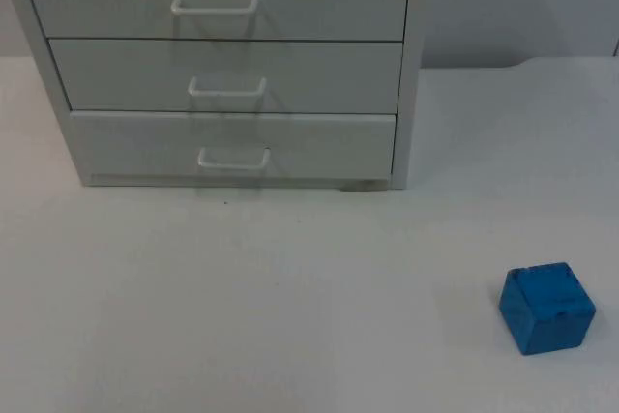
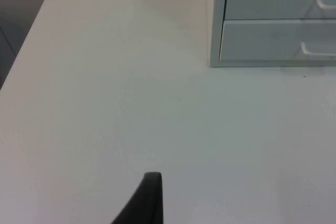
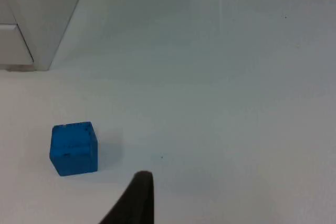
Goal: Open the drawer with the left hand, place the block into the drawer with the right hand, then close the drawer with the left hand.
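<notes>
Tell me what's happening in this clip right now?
Nothing is being handled yet. A white drawer cabinet stands at the back of the white table with all three drawers shut, handles facing forward. The blue block sits untouched on the table, out in front of the cabinet and off toward the right arm's side. The left wrist view looks at the cabinet's lower corner, the right wrist view at the block. Opening a drawer has not started.

Lighting: soft, even, bright. Faint shadows beside my blue block (image 1: pixel 547 308) and under the cabinet (image 1: pixel 222 65). No glare.
</notes>
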